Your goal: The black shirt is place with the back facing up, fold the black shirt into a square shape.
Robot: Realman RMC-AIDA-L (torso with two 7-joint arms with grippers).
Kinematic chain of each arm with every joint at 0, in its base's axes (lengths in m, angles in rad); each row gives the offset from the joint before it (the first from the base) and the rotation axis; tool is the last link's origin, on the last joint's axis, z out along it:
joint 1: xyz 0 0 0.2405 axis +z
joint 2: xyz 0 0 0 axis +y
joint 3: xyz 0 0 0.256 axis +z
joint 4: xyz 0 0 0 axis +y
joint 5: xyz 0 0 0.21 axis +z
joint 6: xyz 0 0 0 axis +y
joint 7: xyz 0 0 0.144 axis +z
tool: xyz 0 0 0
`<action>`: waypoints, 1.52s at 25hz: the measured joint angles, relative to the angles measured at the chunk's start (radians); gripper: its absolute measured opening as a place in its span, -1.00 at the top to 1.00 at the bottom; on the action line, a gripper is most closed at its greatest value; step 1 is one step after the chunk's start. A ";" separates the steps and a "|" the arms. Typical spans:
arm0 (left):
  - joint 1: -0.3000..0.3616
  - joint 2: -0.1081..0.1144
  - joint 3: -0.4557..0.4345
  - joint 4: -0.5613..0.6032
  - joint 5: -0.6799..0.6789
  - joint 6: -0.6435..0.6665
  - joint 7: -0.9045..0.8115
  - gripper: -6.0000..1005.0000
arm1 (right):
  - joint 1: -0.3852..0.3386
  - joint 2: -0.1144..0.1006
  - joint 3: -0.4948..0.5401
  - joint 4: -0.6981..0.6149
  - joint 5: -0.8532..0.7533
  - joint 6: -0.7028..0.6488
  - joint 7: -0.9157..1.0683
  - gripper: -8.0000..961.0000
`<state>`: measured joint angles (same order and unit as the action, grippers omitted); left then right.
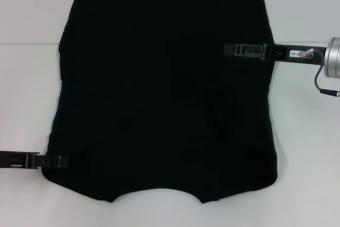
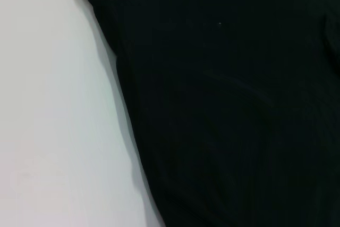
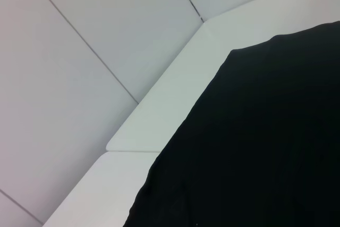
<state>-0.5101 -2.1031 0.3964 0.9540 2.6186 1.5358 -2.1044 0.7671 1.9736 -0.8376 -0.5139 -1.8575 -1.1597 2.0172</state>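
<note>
Nearest the head camera lies the curved neckline edge of the black shirt (image 1: 164, 104), a shallow white notch in the cloth's near border; from there the garment spreads flat across the white table (image 1: 303, 147) toward the far edge, sleeves apparently tucked in so the outline is a broad, nearly rectangular shape, with no lettering showing on the upturned side. At the shirt's near left corner the left gripper (image 1: 71, 160) reaches in low from the left edge of the view, its black fingers lying over the cloth beside the left border — black on black, so whether they are clenched on the fabric or released cannot be told. Farther off on the right side, the right gripper (image 1: 239, 50) extends inward from a silver wrist, its black fingers held over the shirt just inside its right border; their state is likewise impossible to judge. Seen from the left wrist, the black shirt (image 2: 228, 104) fills most of the picture, its edge running diagonally against the bare white table (image 2: 53, 120), with a faint crease across the cloth — no fingers show. Seen from the right wrist, the black shirt (image 3: 255, 142) covers one corner, the white table (image 3: 175, 115) runs beside its edge, and pale wall panels (image 3: 69, 78) rise beyond.
</note>
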 joint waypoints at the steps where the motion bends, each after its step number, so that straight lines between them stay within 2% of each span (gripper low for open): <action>1: 0.000 0.000 0.001 0.000 0.000 -0.001 0.001 -0.85 | 0.000 0.000 0.002 0.000 0.000 0.000 0.000 -0.83; 4: -0.004 0.001 0.005 -0.004 0.006 -0.012 0.006 -0.79 | 0.000 -0.002 0.008 0.000 0.000 -0.002 0.000 -0.82; 12: -0.019 0.005 0.011 -0.028 0.028 -0.037 0.004 -0.36 | 0.005 -0.003 0.009 0.000 0.000 -0.006 0.000 -0.81; 22: -0.025 0.010 0.004 -0.028 0.028 -0.039 0.003 0.58 | -0.004 -0.004 0.009 0.000 -0.001 -0.008 0.000 -0.80; 25: -0.025 0.012 0.002 -0.027 0.028 -0.039 0.002 0.73 | -0.005 -0.005 0.009 0.003 -0.006 -0.008 0.000 -0.80; 28: -0.025 0.012 0.000 -0.026 0.028 -0.040 0.003 0.88 | -0.013 -0.018 0.005 0.005 -0.010 -0.031 0.005 -0.79; 36: -0.017 0.015 -0.044 -0.026 0.018 -0.031 0.024 0.88 | -0.074 -0.097 0.007 0.010 -0.137 -0.186 0.147 -0.78; 38: -0.013 0.014 -0.049 -0.029 0.015 -0.031 0.029 0.88 | -0.084 -0.103 0.008 0.010 -0.140 -0.207 0.156 -0.78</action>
<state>-0.5235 -2.0889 0.3476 0.9255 2.6338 1.5049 -2.0751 0.6833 1.8710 -0.8300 -0.5041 -1.9971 -1.3671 2.1728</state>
